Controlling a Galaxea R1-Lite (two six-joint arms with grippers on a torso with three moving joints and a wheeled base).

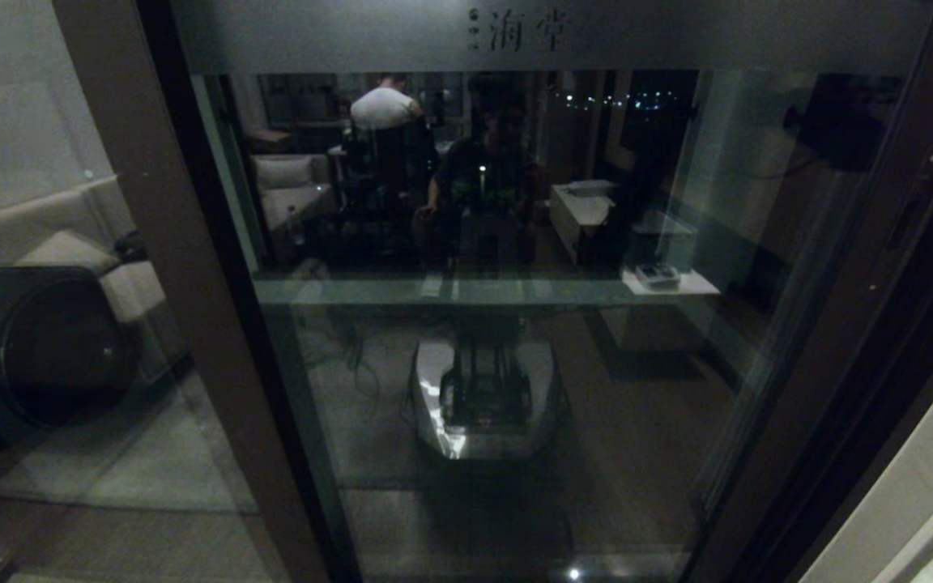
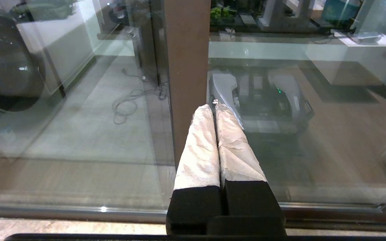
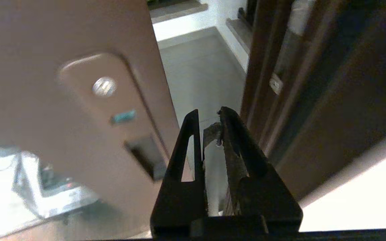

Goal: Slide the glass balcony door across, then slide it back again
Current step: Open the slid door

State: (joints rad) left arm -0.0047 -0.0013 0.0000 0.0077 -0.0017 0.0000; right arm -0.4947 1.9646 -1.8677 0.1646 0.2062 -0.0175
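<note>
Head view – door: the tall glass balcony door in a dark brown frame fills the middle, a frosted band with characters across its top and its handle stile on the right; neither gripper shows here.
Head view – beside it: a brown-framed glass panel stands to the left, with a dark round-fronted appliance behind it.
Left wrist view – gripper: the left gripper, its white-wrapped fingers pressed together and holding nothing, points at the door's left brown stile, tips just beside it.
Right wrist view – gripper: the right gripper, black fingers nearly together, sits just beside the stile's recessed black handle, towards the dark jamb.
</note>
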